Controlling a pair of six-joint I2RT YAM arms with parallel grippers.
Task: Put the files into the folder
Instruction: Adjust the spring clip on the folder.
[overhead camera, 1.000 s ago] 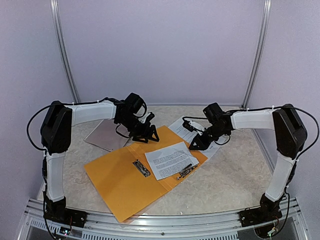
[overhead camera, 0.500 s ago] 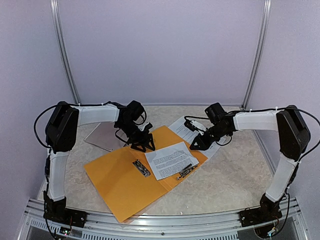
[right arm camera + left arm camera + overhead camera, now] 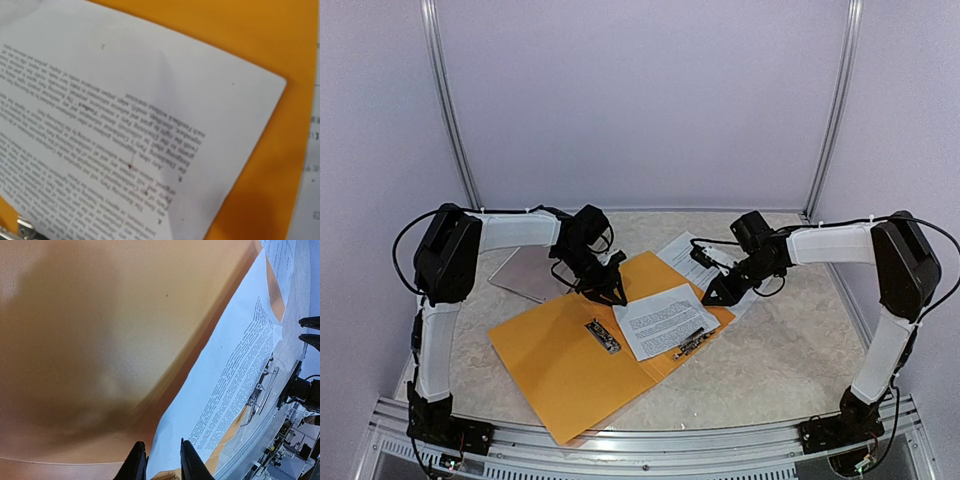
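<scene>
An orange folder (image 3: 550, 365) lies open on the table. One of the files, a printed white sheet (image 3: 660, 318), rests on its right half. More files (image 3: 682, 252) lie on the table behind it. My left gripper (image 3: 612, 293) is low over the folder at this sheet's far-left corner. In the left wrist view its fingertips (image 3: 187, 460) stand a narrow gap apart, with the sheet (image 3: 225, 380) corner lying between them. My right gripper (image 3: 712, 296) hovers at the folder's right edge. In the left wrist view its two fingers (image 3: 310, 340) show slightly apart, with nothing between them. The right wrist view shows the sheet (image 3: 125, 100), the folder, part of a clip and the edge of another sheet.
Two metal clips sit on the folder, one near the spine (image 3: 603, 335) and one on the sheet's lower edge (image 3: 693, 342). A flat grey pad (image 3: 528, 272) lies left of the folder. Pale walls and metal posts close in the back and sides.
My left gripper has come down onto the folder, reaching the sheet's corner, and its jaws have narrowed. The right gripper has barely moved.
</scene>
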